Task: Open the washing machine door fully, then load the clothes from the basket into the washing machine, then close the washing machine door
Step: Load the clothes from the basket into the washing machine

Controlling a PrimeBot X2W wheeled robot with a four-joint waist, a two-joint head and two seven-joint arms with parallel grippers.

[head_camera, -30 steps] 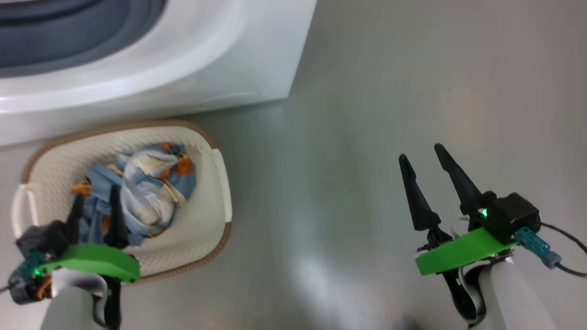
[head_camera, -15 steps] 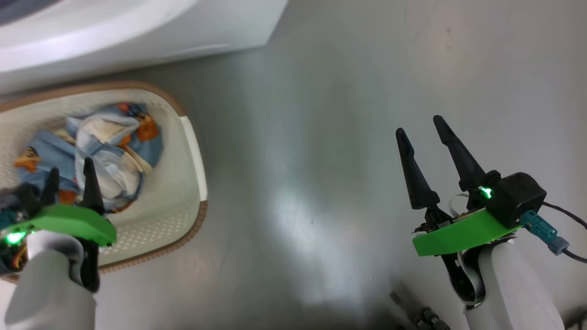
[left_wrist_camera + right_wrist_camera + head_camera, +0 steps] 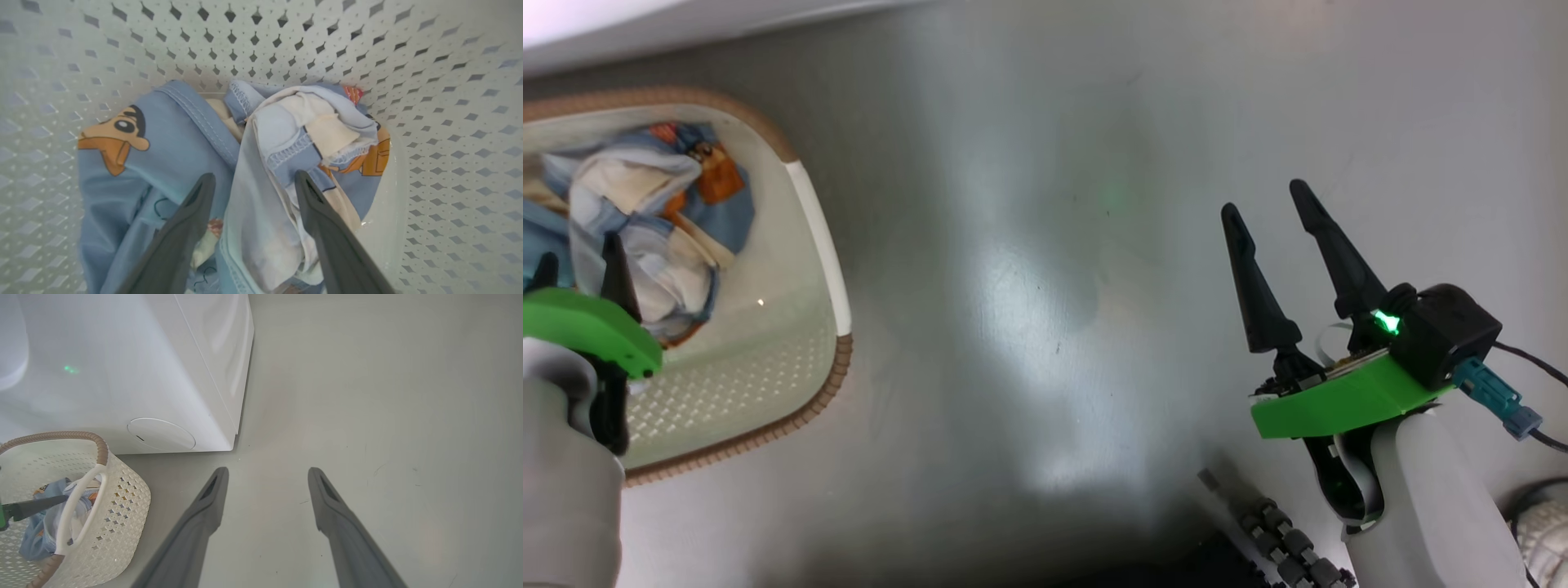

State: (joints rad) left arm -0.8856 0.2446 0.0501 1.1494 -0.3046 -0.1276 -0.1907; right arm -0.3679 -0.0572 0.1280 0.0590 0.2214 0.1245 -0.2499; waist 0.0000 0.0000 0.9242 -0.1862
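The cream perforated basket with a brown rim sits on the floor at the left, in front of the white washing machine. Light-blue clothes with orange cartoon figures and white cloth lie bunched inside it. My left gripper is open and down in the basket, its fingers straddling a white fold of the pile. In the head view the left gripper stands over the clothes. My right gripper hangs open and empty over bare floor, well to the right. The washing machine door is out of view.
Grey glossy floor spreads between the basket and the right arm. A round cover sits low on the washer's front. Part of my dark base with a ribbed cable shows at the bottom edge.
The head camera has swung, so the washer and basket slid up and to the left in the picture. The left gripper stays open over the clothes; the right gripper stays open.
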